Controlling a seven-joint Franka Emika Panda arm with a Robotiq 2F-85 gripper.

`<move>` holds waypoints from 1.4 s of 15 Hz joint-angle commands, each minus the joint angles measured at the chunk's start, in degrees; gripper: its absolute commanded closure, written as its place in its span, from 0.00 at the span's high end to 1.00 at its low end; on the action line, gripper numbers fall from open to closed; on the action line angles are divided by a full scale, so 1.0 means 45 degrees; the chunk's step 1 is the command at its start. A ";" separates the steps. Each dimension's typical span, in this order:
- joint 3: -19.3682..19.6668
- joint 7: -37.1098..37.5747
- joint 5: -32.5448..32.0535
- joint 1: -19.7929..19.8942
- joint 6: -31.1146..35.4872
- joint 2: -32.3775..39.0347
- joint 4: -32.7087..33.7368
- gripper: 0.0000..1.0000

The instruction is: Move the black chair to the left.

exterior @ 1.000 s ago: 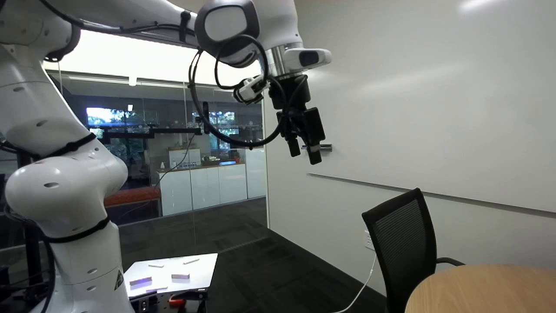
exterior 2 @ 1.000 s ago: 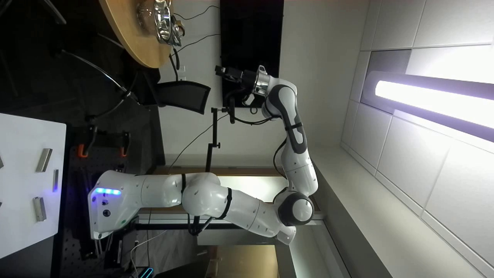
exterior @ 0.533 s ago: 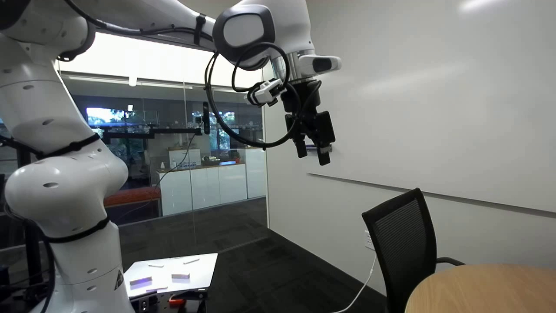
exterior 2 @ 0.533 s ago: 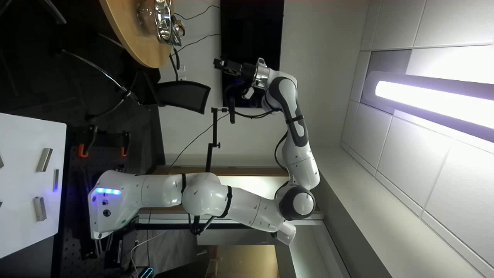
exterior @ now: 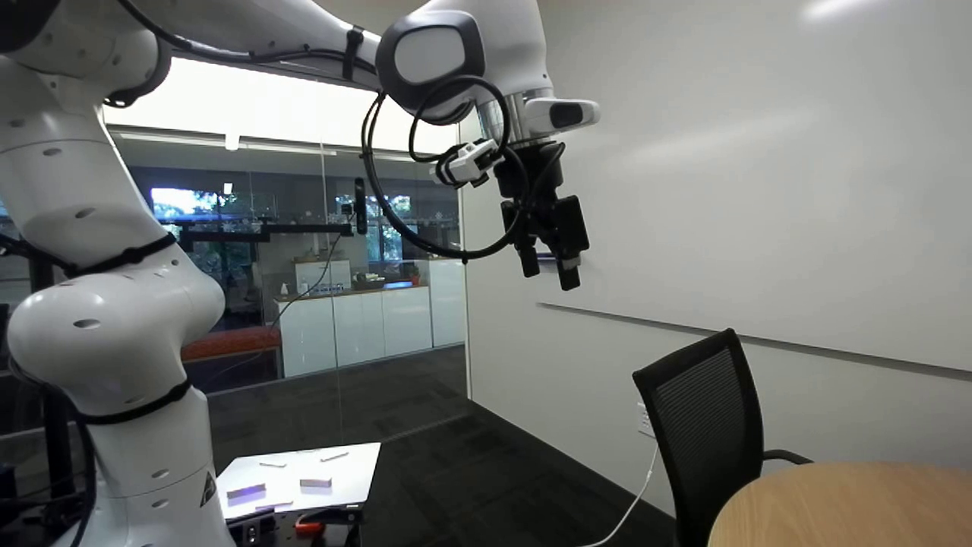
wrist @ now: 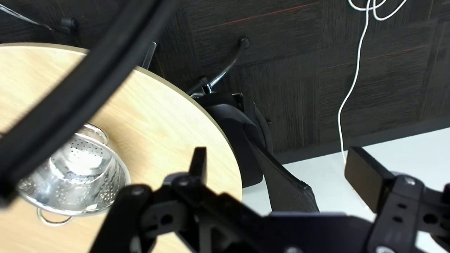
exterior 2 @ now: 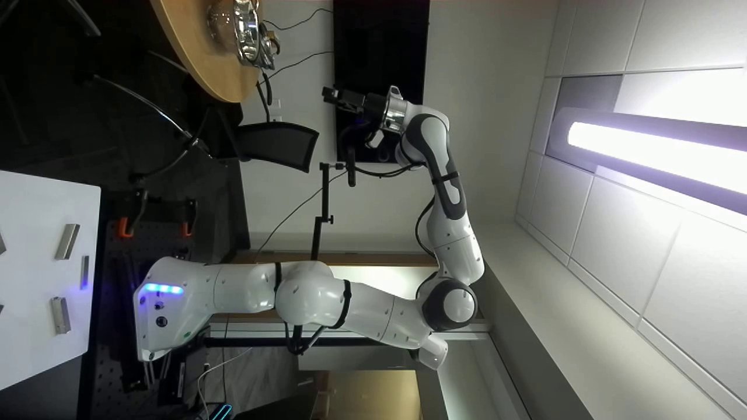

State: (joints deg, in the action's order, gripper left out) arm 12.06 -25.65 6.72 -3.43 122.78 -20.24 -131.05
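The black chair (exterior: 706, 425) stands at the edge of the round wooden table (exterior: 850, 505), its tall mesh backrest upright. Its backrest also shows in an exterior view (exterior 2: 277, 144), and its lower part is partly behind the table. My gripper (exterior: 550, 275) points down, open and empty, above the level of the backrest's top and apart from it. It also hangs there in an exterior view (exterior 2: 330, 95). In the wrist view the backrest (wrist: 286, 189) appears below, between the open fingers (wrist: 281, 165), its end hidden by the gripper body.
A metal colander (wrist: 77, 175) sits on the wooden table. A whiteboard wall (exterior: 759, 190) stands behind the chair. A white cable (wrist: 358, 63) runs over the dark floor. A white board (exterior 2: 35, 280) with several metal blocks lies near the robot's base. A thin black stand arm (exterior 2: 324, 198) is nearby.
My gripper has moved right and slightly down in an exterior view, mostly in the earlier half second. It stays open. The chair has not moved.
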 commanded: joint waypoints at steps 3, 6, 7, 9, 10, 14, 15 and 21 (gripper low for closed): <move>-0.0915 -0.0394 0.0068 -0.0186 -0.0189 0.1861 0.2084 1.00; -0.1427 -0.0452 0.0076 -0.0224 -0.0425 0.3030 0.3509 1.00; -0.1596 -0.0452 0.0090 -0.0196 -0.0527 0.3495 0.4086 1.00; -0.1919 -0.0412 0.0104 -0.0120 -0.0746 0.4367 0.5187 1.00; -0.2076 -0.0456 0.0090 -0.0093 -0.0895 0.4814 0.5723 1.00; -0.2766 -0.0845 -0.0184 -0.0038 -0.1921 0.6483 0.7768 1.00; -0.2951 -0.0981 -0.0308 -0.0052 -0.2238 0.6860 0.8241 1.00; -0.4050 -0.1279 -0.1092 -0.0274 -0.3723 0.9182 1.0945 1.00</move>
State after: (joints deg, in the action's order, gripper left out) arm -4.51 -30.41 3.76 -4.37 110.54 15.65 -89.61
